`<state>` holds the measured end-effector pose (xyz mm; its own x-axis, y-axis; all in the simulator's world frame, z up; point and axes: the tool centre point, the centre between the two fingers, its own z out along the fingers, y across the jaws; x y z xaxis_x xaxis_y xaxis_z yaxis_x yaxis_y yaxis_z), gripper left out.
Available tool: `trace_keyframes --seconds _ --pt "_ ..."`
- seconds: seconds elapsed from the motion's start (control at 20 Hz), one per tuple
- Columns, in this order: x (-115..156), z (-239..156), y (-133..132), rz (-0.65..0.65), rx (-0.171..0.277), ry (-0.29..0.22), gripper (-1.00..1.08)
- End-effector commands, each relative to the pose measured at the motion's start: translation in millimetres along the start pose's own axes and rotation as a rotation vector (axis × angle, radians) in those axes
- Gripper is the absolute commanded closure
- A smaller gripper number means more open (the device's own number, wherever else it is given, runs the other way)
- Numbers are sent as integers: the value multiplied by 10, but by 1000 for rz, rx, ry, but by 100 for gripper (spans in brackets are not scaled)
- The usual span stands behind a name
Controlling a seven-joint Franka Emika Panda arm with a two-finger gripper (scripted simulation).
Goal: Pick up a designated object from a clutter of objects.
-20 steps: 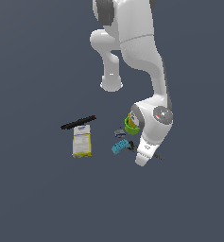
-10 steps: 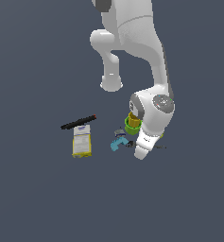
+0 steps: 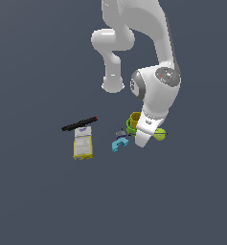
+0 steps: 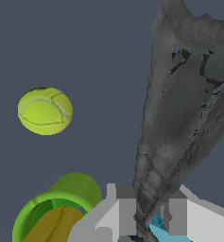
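In the exterior view, the marker [image 3: 79, 124] lies just behind the box [image 3: 82, 145], at the exterior view's left. Well apart to the right sit the block [image 3: 118, 144], then the nested cups [image 3: 133, 122], with the ball [image 3: 160, 135] farthest right. The thin rod [image 4: 172, 127] seems to be held between the gripper fingers.

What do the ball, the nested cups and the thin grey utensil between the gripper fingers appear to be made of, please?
Ball: likely felt over rubber, matte yellow-green with a pale curved seam, like a tennis ball. Green cup and the yellow cup inside it: probably plastic, with smooth uniform colour and thin rims. Utensil: looks like dull dark-grey metal, mottled, though the render is rough.
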<state>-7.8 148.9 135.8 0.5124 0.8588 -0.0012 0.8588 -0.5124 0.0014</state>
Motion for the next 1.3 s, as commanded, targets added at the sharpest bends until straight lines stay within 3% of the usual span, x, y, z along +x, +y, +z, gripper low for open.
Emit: trace_keyframes --seconds 0.0,0.75,1.25 --pt "-72 -226 -42 0 0 0 108" --pt "-490 -1632 -270 1 3 3 108" --pt "-666 -2247 -341 4 2 2 108"
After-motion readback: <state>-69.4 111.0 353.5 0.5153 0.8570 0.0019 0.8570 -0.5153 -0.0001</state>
